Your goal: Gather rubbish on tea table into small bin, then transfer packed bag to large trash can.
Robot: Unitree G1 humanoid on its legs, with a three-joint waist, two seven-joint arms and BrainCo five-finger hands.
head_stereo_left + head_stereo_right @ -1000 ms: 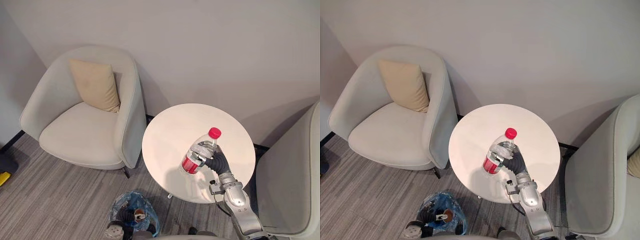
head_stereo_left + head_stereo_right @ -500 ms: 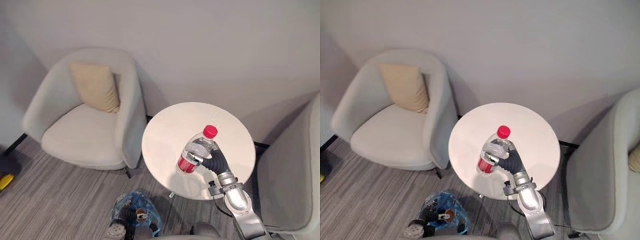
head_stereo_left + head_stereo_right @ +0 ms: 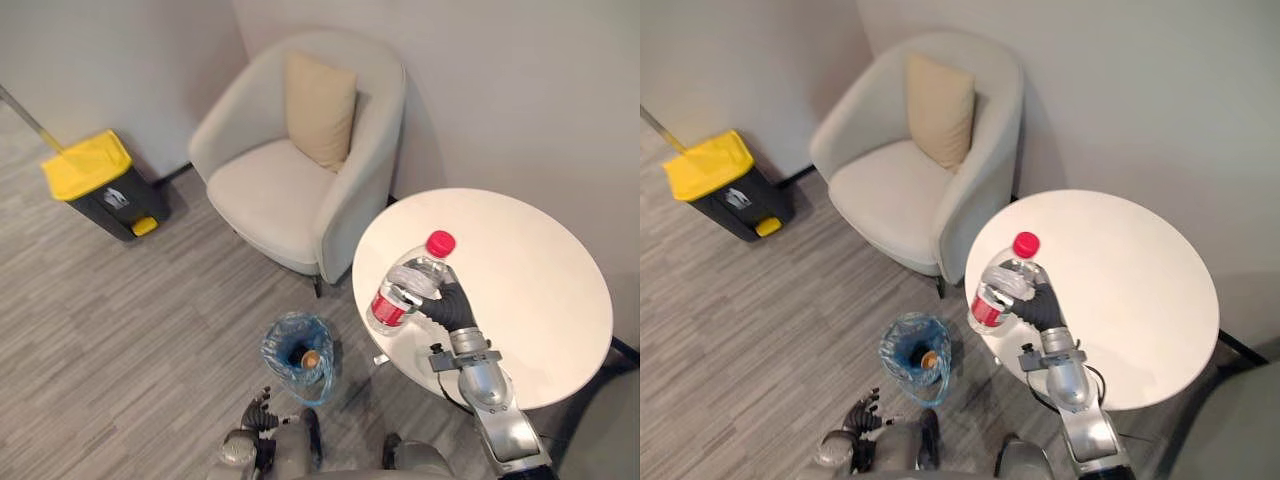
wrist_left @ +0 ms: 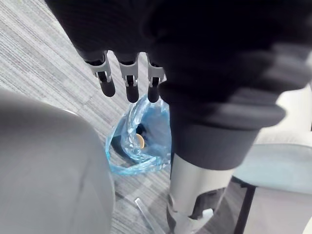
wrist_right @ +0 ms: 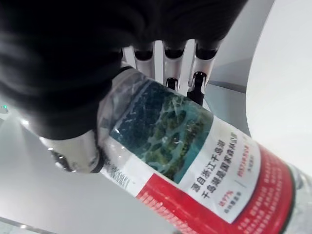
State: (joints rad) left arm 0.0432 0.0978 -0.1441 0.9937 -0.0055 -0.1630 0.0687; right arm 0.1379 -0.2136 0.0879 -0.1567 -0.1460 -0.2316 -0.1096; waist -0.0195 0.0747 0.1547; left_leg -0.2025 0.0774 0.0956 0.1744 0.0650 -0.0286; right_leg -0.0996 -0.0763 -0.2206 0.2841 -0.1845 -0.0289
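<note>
A grey wood-grain floor [image 3: 120, 330] runs across the left and near side. On it, at the far left of the table, stands a pale armchair [image 3: 270, 195] with a beige cushion [image 3: 320, 108] leaning against its back. The round white table [image 3: 540, 280] stands to the right, its top bare apart from what is held over it. Far left, by the wall, is the large trash can [image 3: 105, 190], dark grey with a yellow lid. The small bin [image 3: 298, 352] sits on the floor near and left of the table, lined with a blue bag; a small brown round thing [image 3: 310, 358] lies inside it.

The bottle [image 3: 406, 290] is clear plastic with a red cap [image 3: 440, 242]. It is tilted, with its cap toward the far right and its base toward the table's left edge. The right robot hand [image 3: 452, 306] is wrapped round its middle, fingers [image 5: 171, 66] curled over one side and the thumb on the other. The bottle is seen against the left part of the table, well apart from the small bin. Its label has a dark blue-green picture, a white band with small print and a red band.

The left robot hand [image 4: 128, 78] hangs low at the near edge, above the floor and near the small bin. Its fingers are straight and hold nothing.
</note>
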